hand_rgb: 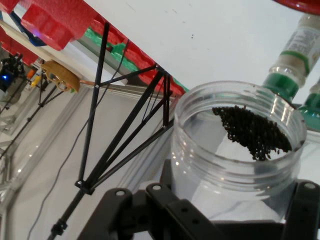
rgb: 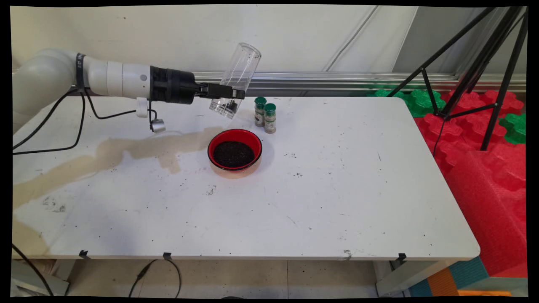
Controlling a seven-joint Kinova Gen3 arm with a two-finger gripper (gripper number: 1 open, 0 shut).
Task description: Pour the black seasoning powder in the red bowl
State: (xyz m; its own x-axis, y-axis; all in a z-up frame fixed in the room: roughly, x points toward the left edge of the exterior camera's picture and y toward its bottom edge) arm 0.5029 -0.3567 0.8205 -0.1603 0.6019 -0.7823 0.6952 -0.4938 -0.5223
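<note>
One clear plastic cylindrical jar (rgb: pixel 235 81) with some black seeds (hand_rgb: pixel 252 132) inside is clamped, tilted, by the black hand (rgb: pixel 227 94) just above the red round bowl (rgb: pixel 235 152) of seeds, beside which spilling could occur.

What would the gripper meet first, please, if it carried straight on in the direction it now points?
The gripper points level toward the right, above the table. It already clasps the tilted clear jar. Beyond that, the two green-capped spice bottles look lower, so its way seems free, though depth is unclear.
</note>
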